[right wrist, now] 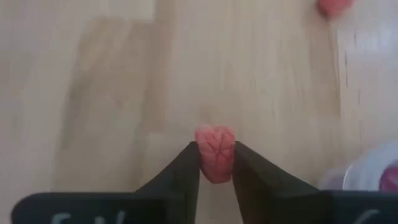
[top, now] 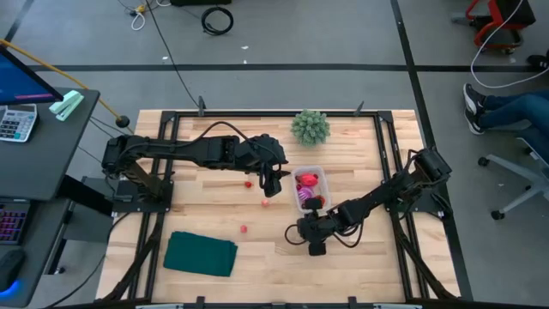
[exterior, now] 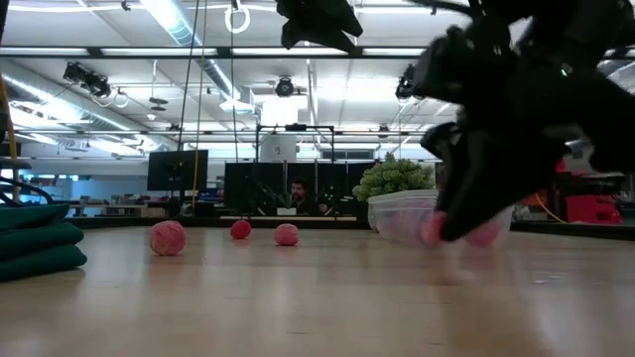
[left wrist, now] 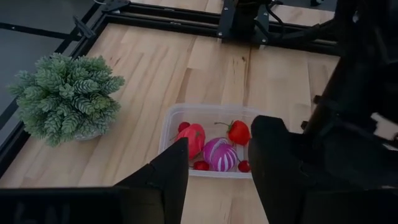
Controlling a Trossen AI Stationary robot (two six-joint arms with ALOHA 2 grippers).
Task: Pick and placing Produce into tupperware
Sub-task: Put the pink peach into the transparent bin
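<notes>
Your right gripper (right wrist: 216,163) is low at the table, just in front of the clear tub (top: 309,188), with its fingers pinched on a pink raspberry (right wrist: 215,153) that sits right between the tips. Your left gripper (top: 274,182) hangs beside the tub with its fingers parted around nothing. Three more raspberries (exterior: 168,238) lie loose on the wood, well apart from both.

You're working in an open-plan robotics lab: grey floor with loose cables (top: 216,19), a side desk with keyboard and calculator (top: 17,122), rows of monitors (exterior: 177,169) under strip-lit exposed ceiling ducts (exterior: 203,69), and a person seated behind them.
</notes>
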